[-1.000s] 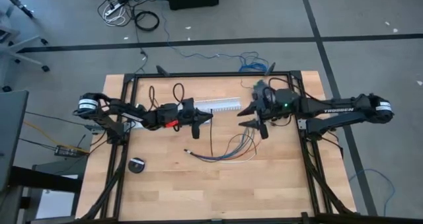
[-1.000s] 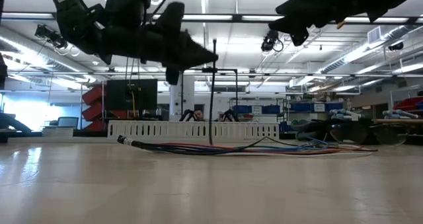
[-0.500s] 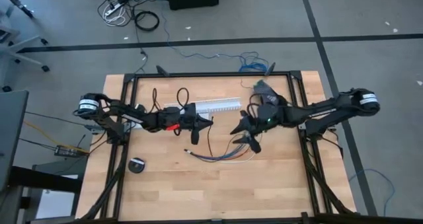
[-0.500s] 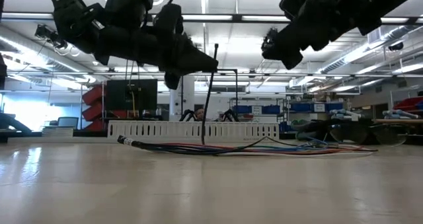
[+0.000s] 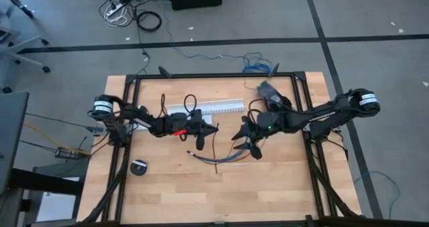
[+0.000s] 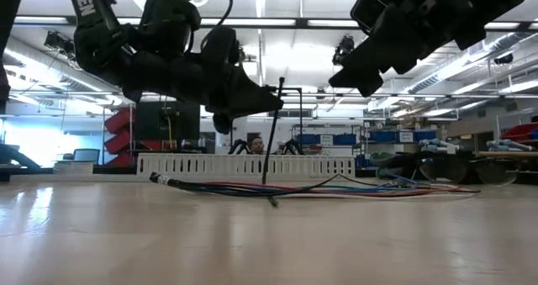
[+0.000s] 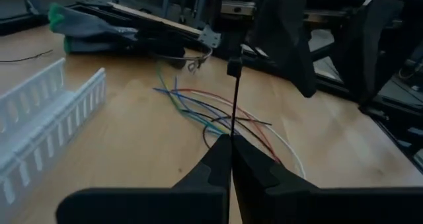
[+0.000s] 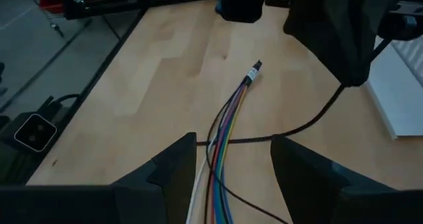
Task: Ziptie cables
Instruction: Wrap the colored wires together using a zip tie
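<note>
The desk (image 5: 167, 187) is light wood and stands on a grey floor (image 5: 375, 13) with dark lines across it. Loose cords (image 5: 124, 11) lie on the floor (in a messy pile). Behind the desk is a big room with long ceiling lights (image 6: 286, 23) and blue shelves (image 6: 403, 139).

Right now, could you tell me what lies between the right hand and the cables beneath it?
Nothing: in the right wrist view the open right hand hovers over the cables, with only the ziptie crossing them farther ahead.

Dark jointed arms, white bands
</note>
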